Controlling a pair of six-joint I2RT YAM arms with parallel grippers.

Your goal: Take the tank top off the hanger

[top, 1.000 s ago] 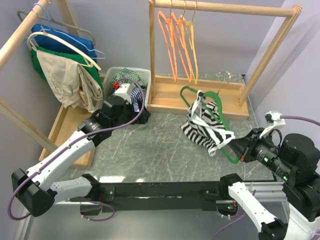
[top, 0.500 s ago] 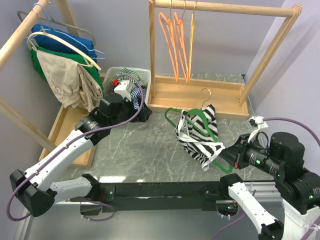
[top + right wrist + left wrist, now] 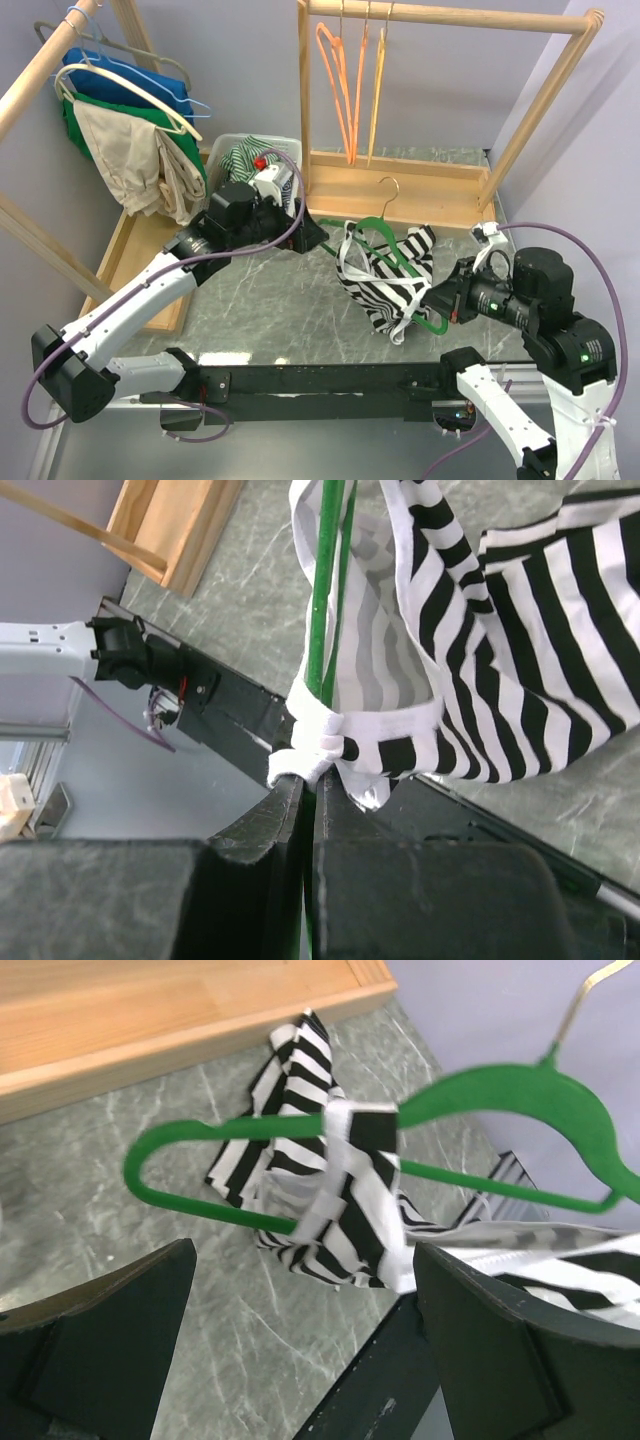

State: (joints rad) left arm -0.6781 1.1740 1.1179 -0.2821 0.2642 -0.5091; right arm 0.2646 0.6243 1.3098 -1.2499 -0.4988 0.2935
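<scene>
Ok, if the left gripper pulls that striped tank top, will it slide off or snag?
Probably floppy: the tank top sags in folds under the green hanger. Its white strap looks bunched against the shut right gripper, so it may snag there rather than slide.

Light: soft and even, falling from overhead, all three views showing bright.
Shadows: faint ones lying under the tank top (image 3: 385,275) on the table (image 3: 280,300).
Focus: near fingers (image 3: 90,1350) blurring in both wrist views; hanger (image 3: 520,1095) looking soft.
</scene>
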